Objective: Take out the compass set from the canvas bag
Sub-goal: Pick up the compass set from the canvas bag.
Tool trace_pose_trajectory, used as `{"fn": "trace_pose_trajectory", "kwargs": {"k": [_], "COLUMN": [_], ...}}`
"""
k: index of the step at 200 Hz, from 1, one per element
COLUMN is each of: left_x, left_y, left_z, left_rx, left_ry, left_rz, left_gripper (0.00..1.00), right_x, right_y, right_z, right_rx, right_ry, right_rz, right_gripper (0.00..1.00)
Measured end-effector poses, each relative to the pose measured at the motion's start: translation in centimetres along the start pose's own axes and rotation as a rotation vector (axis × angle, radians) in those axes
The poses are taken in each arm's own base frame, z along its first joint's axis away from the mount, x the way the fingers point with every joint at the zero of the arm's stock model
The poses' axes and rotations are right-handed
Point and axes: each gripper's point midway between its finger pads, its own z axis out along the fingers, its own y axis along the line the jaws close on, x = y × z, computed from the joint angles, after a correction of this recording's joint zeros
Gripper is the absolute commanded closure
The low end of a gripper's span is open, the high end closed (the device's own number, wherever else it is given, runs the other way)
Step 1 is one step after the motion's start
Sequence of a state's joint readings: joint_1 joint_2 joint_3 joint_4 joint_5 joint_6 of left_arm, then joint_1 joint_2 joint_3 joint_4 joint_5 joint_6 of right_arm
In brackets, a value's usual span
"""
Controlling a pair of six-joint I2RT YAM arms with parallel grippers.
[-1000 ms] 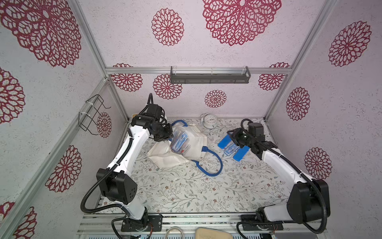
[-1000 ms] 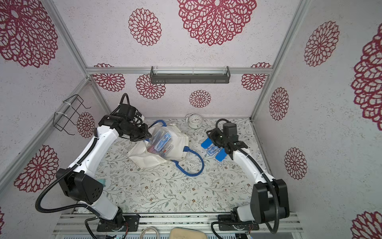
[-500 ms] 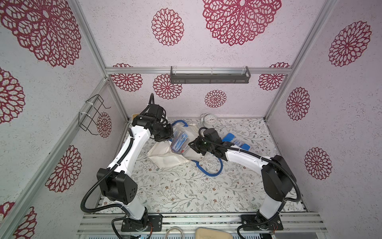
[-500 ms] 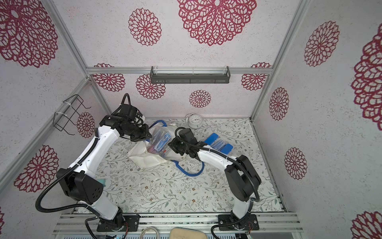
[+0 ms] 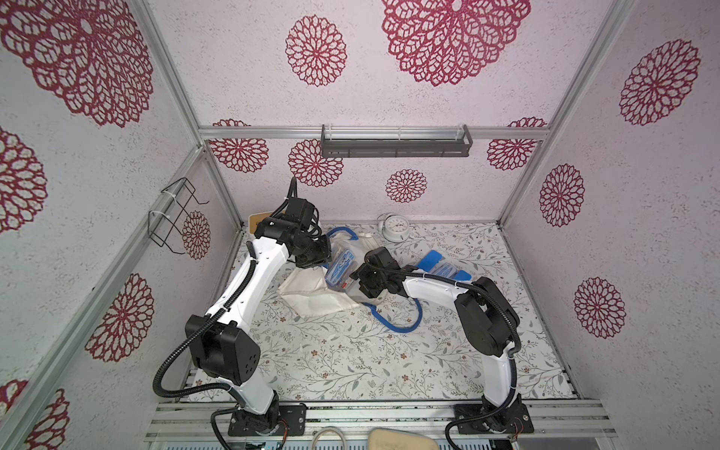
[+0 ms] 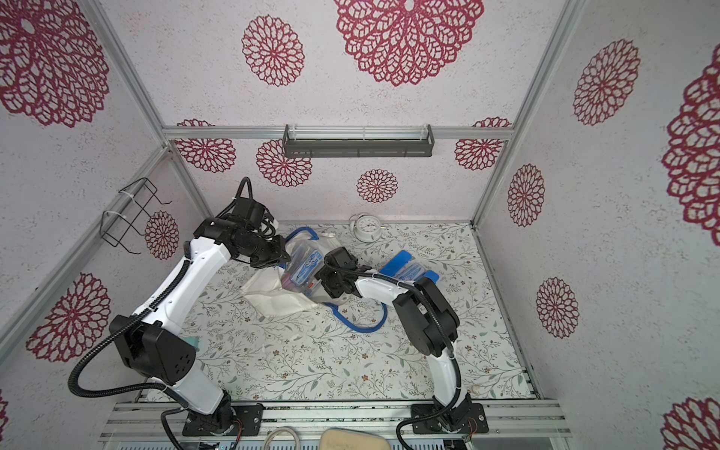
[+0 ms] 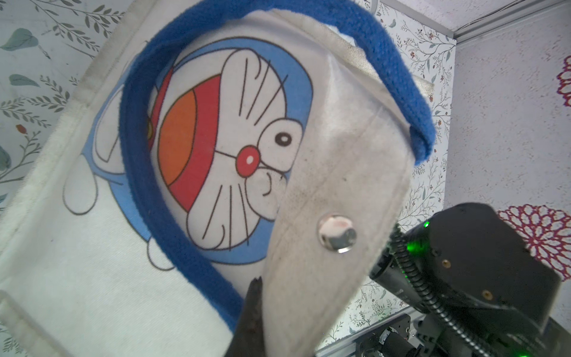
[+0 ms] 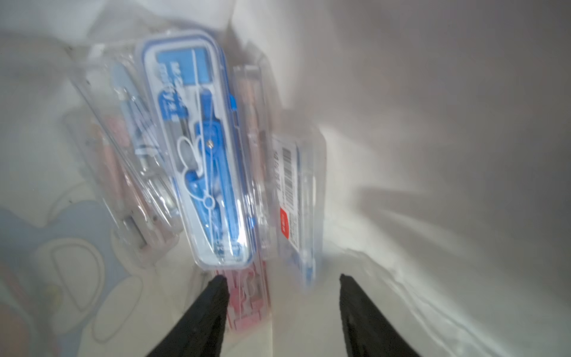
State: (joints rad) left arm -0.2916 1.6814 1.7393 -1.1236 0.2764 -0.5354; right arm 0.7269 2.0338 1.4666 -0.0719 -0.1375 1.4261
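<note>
With the left jaws clenching the canvas bag [image 5: 311, 296] rim, I am bringing the right jaws, newly released, into the bag mouth, lining up on the compass set [image 8: 200, 154].

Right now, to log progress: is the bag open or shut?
Open. The left gripper holds up the rim of the bag, and the right wrist view looks inside at the compass set, right gripper open before it.

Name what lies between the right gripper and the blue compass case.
In the right wrist view, the end of a pink case shows between the open right gripper and the blue compass case.
</note>
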Motion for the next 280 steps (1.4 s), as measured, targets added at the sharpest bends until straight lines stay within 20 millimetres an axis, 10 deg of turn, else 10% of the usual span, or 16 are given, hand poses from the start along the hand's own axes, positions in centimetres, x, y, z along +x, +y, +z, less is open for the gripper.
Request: {"fn": "trace_pose_trajectory", "kwargs": {"k": [143, 215, 280], "left_x": [0.2, 0.4, -0.1], "left_y": [0.3, 0.6, 1.4], "left_z": [0.2, 0.4, -0.8], "left_rx": [0.014, 0.019, 0.012], "left_ry": [0.011, 0.023, -0.019], "left_rz": [-0.009, -0.018, -0.032], "left_gripper": [1.00, 1.00, 1.00], "right_x": [-1.3, -0.6, 0.1], "right_y": [-1.3, 1.5, 1.6], "right_z": [4.3, 6.8, 4.1], "right_rx": [0.055, -0.143, -0.214], "right_ry": [-0.042, 0.000, 0.006], "right_rz": [0.053, 0.049, 0.002], "right_gripper": [0.33, 0.79, 0.86]}}
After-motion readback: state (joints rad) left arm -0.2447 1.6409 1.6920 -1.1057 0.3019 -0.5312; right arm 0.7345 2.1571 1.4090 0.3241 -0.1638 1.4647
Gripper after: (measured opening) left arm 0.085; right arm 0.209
